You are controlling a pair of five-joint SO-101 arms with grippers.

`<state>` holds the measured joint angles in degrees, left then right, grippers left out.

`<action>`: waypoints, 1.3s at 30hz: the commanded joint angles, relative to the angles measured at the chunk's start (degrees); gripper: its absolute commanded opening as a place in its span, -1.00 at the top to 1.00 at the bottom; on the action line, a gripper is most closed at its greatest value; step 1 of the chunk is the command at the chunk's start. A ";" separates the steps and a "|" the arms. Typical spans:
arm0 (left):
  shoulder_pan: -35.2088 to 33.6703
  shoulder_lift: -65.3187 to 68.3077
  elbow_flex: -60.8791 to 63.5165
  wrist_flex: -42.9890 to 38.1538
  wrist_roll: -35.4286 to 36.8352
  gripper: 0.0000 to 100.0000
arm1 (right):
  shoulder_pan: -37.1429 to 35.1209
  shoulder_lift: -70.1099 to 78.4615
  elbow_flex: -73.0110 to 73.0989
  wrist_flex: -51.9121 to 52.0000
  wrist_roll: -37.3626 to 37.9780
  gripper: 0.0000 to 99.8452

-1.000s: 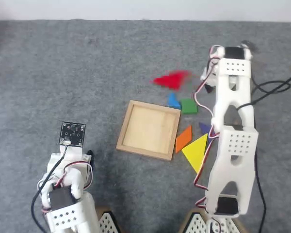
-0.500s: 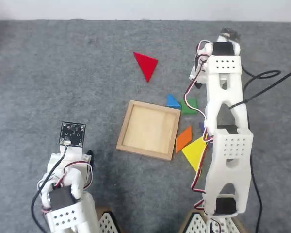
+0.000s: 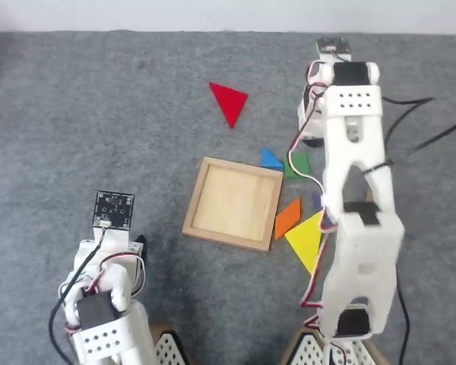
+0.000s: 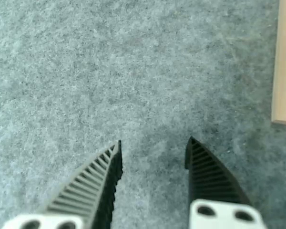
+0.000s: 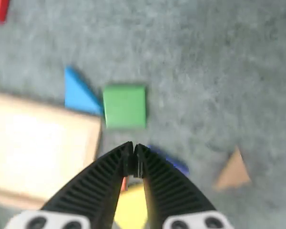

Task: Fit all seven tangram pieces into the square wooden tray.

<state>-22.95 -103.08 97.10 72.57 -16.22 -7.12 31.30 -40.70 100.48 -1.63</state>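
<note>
The square wooden tray point(image 3: 198, 196) lies mid-table with nothing inside. A red triangle point(image 3: 229, 101) rests alone beyond it. Close to its right side lie a blue triangle point(image 3: 270, 159), a green square point(image 3: 296, 164), an orange piece point(image 3: 287, 217) and a yellow triangle point(image 3: 307, 238). My right arm point(image 3: 349, 99) stretches over these pieces. My right gripper point(image 5: 133, 145) is shut and holds nothing, hovering near the green square point(image 5: 125, 106), the blue triangle point(image 5: 78, 93) and a purple piece point(image 5: 174, 164). A tan triangle point(image 5: 233, 171) lies apart. My left gripper point(image 4: 155, 143) is open over bare mat.
The grey mat covers the whole table. My left arm point(image 3: 110, 228) stays at the near left, with the tray's edge point(image 4: 283, 71) a short way off its gripper. Cables point(image 3: 429, 133) trail from the right arm at the far right.
The red triangle slid from beside the blue and green pieces a short way back and to the left and now lies still. The right arm's end swung slightly left and farther back. The left arm stayed put.
</note>
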 commanded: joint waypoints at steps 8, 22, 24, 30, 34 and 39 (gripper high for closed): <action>0.18 -1.05 -0.66 0.09 0.44 0.58 | -4.35 -47.25 69.54 -21.41 0.88 0.86; 0.18 -1.05 -0.66 0.09 0.44 0.58 | -13.23 -32.92 77.89 -30.29 0.62 0.46; 0.18 -1.05 -0.66 0.09 0.44 0.58 | -14.29 -29.41 77.89 -33.01 0.62 0.49; 0.18 -1.05 -0.66 0.09 0.44 0.58 | -14.99 -23.08 75.52 -34.59 0.09 0.57; 0.18 -1.05 -0.66 0.09 0.44 0.58 | -10.77 -22.99 73.85 -34.68 -0.79 0.57; 0.18 -1.05 -0.66 0.09 0.44 0.58 | -0.40 -22.90 71.03 -38.11 5.36 0.57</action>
<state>-22.95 -103.08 97.10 72.57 -16.22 -15.65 6.51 34.46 66.90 -1.19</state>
